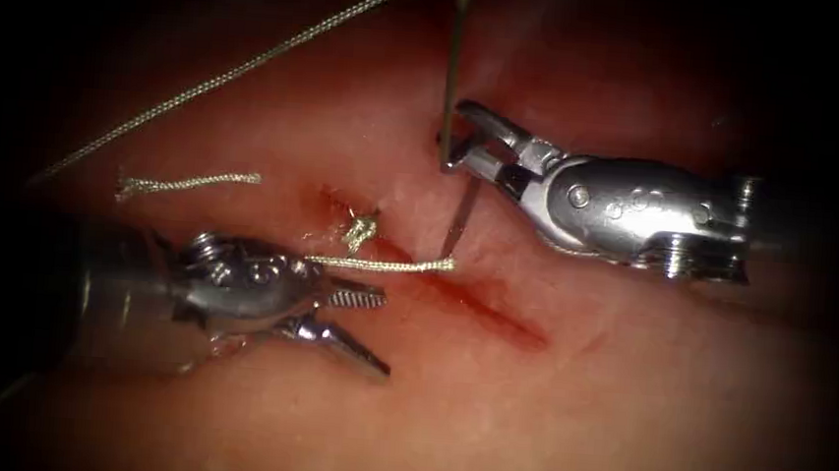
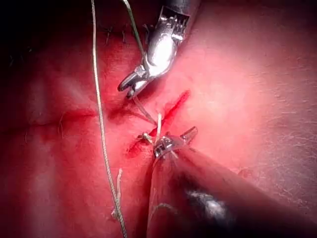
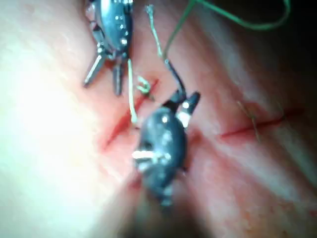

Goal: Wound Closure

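Note:
The cut (image 1: 493, 310) runs slantwise across the tissue (image 1: 624, 408), with a tied knot (image 1: 361, 229) on it. My right tool (image 1: 456, 135) stands with its jaws apart around the curved needle (image 1: 463, 209), near the needle's thread end. The needle points down, and its tip meets the tissue just right of the cut; I cannot tell how deep it sits. Thread (image 1: 454, 61) rises straight up from the needle. My left tool (image 1: 373, 331) lies left of the cut, open and holding nothing. In the right wrist view the needle (image 3: 174, 79) passes between the jaws of the right tool (image 3: 183, 101).
A cut thread tail (image 1: 388, 264) lies across the cut from the knot toward the needle tip. Another loose tail (image 1: 187, 183) lies on the tissue at the left. A long thread (image 1: 234, 73) crosses the upper left. Red fluid lines the cut.

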Tool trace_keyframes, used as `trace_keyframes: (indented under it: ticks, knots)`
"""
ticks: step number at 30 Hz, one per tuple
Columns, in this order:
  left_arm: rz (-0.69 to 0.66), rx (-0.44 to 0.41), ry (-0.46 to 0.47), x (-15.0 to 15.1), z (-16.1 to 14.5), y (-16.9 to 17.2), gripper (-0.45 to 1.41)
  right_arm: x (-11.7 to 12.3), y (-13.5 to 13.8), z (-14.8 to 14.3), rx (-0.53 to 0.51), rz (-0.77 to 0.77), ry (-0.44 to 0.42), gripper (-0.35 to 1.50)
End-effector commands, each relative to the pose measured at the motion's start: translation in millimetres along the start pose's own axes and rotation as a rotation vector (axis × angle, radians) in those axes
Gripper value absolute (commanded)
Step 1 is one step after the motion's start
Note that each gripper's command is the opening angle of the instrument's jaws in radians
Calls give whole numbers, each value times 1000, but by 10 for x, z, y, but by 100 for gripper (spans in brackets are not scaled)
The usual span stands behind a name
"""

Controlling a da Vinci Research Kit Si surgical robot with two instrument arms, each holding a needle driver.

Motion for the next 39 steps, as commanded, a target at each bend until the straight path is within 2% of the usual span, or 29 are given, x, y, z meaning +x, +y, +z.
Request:
trace_keyframes:
  ticks: [1, 7, 13, 24, 33, 39]
  knots:
    - [1, 1, 1, 0, 9, -4, 54, -6, -8, 8, 7, 5, -4, -35]
    - [8, 3, -1, -5, 25, -7, 44, -7, -13, 8, 14, 7, -10, -35]
    - [-11, -6, -15, -27, 49, -20, 44, 0, -10, 5, 16, 13, -10, -35]
    - [-30, -12, -29, -46, 53, -37, 44, 3, -11, 6, 15, 15, -8, -35]
    - [-29, -14, -37, -54, 57, -41, 44, -15, -19, 12, 35, 38, -52, -35]
    - [-31, -17, -41, -55, 55, -41, 44, -27, -27, 15, 54, 135, -95, -35]
